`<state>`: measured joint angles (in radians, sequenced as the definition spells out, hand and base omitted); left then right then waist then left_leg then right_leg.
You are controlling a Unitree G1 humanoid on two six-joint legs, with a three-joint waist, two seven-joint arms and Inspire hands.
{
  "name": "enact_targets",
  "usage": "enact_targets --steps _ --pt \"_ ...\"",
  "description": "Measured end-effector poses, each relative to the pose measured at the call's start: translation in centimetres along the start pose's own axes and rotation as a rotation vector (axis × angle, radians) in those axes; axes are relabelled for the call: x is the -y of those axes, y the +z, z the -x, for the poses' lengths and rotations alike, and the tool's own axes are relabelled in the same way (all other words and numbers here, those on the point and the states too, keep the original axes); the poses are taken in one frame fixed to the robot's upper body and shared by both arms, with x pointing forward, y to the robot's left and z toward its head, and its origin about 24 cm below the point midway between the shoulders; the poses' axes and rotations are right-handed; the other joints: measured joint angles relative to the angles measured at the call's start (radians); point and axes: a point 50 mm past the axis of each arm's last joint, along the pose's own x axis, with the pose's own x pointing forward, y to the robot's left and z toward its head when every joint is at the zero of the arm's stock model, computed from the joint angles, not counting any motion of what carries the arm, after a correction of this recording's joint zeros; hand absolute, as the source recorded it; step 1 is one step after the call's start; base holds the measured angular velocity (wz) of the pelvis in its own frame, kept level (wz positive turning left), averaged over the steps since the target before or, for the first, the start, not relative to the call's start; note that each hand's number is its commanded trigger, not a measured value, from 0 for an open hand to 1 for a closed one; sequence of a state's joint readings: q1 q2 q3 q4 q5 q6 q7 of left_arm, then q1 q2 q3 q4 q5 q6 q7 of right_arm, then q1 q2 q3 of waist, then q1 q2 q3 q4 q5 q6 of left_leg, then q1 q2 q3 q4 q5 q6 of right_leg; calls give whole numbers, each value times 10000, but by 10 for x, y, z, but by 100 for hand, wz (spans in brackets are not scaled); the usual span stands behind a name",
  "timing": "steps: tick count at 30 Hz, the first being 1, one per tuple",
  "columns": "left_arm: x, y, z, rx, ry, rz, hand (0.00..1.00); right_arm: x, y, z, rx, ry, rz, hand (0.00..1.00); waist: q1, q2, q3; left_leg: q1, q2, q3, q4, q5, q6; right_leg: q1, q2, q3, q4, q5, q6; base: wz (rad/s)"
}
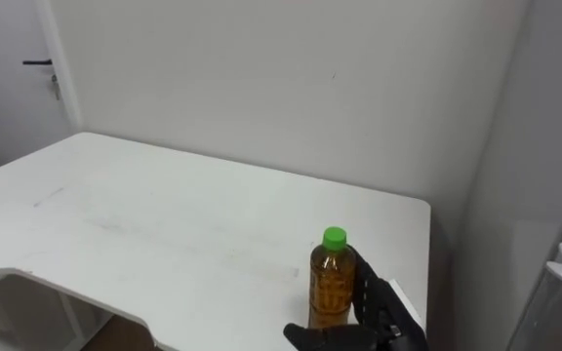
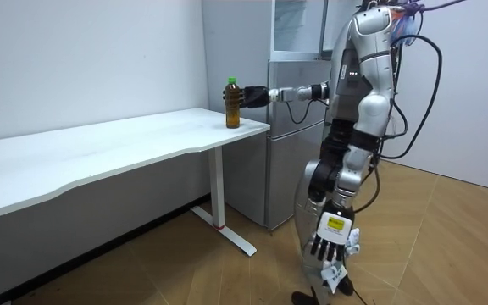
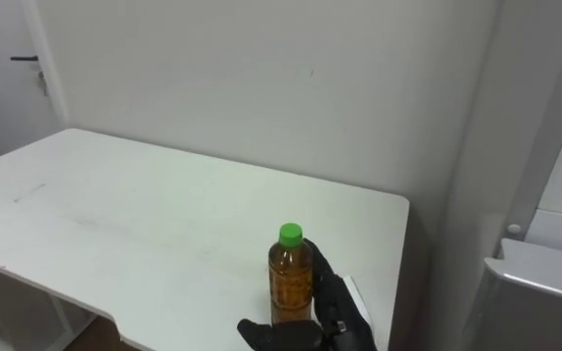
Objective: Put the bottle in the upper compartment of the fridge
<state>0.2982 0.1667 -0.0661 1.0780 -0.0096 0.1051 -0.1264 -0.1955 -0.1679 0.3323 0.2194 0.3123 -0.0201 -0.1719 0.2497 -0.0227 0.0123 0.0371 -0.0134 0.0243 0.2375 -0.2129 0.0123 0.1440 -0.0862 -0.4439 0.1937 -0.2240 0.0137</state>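
Now the right hand (image 1: 374, 314) is open beside the bottle (image 1: 331, 288), upright at the table's (image 1: 164, 234) near corner; the left hand (image 2: 329, 246) hangs relaxed, lower than the tabletop.

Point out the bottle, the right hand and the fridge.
bottle (image 1: 332, 292): left eye view, on its amber body.
right hand (image 1: 386, 310): left eye view, on the hand's middle.
fridge (image 2: 288, 161): room view, on its grey lower part.

Clear glossy plastic bottle (image 1: 332, 288), smooth matt white table (image 1: 164, 234), wooden floor (image 2: 447, 246)
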Motion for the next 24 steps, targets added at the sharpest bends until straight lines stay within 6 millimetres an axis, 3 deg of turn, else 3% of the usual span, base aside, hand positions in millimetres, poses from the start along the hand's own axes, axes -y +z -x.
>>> enact_targets --steps 7,11,14,18,24 --pt "0 -5 1 -118 -66 80 0 0 -2 0 -120 -27 -273 0 -6 56 54 -70 -7 -80 55 -46 95 21 -24 -97 116 -9 20 8" --pt "0 -2 1 58 -99 93 0 12 -13 0 -652 -552 -754 0 -19 125 88 -201 -25 -243 331 -123 144 119 -27 -316 113 -11 29 18" --pt "0 -6 2 22 -108 265 0 22 -16 0 -831 -1135 -769 0 9 218 74 -312 -47 -293 490 -145 167 120 -44 -389 115 -19 45 11" --pt "0 -14 4 -137 -100 416 0 34 -16 0 -847 -1794 -669 0 21 298 -27 -322 -126 -329 538 -138 193 156 -130 -517 144 -41 92 7" --pt "-3 -22 6 -356 0 564 0 42 -14 -1 -864 -2274 -412 0 34 295 -33 -288 -194 -423 526 -131 227 166 -183 -535 279 -85 163 3"
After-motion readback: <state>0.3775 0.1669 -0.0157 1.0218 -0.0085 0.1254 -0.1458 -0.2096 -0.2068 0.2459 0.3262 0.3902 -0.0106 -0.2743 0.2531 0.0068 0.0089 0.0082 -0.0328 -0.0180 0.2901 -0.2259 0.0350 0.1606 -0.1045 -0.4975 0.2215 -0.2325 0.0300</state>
